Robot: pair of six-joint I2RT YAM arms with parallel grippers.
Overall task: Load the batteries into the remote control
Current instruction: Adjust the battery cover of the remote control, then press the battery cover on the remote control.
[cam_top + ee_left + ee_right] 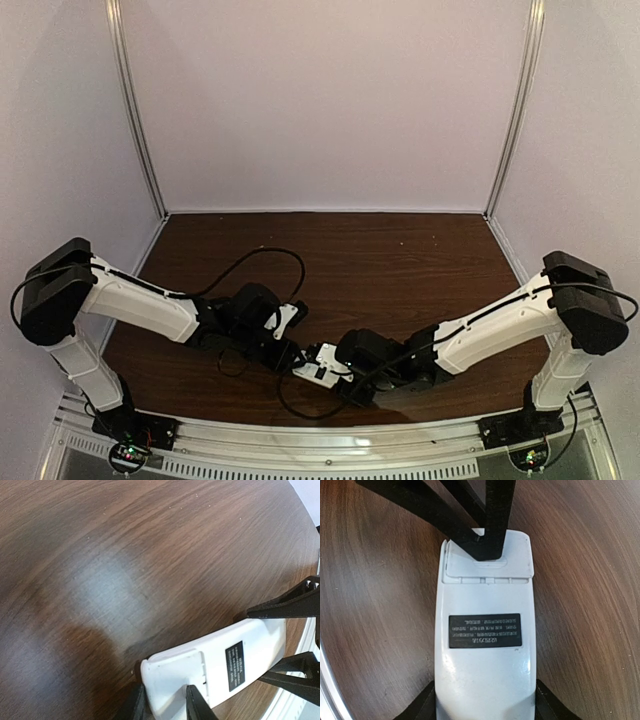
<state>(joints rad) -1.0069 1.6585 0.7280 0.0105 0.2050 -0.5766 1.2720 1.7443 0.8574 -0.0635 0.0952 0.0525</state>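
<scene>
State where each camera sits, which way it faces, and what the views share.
Top external: high behind the bases, looking down on the dark wooden table; both arms, left hand, right hand.
Left wrist: looks down at the white rounded plastic remote control; own left hand at bottom.
Right wrist: looks along the remote's back; own right hand grips its near end.
Shared: all three show the remote; each wrist view shows the other hand's fingers.

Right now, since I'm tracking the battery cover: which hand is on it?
The left hand: one finger rests on the cover, while the right hand clamps the remote by its sides at the opposite end, beyond the black label.
</scene>
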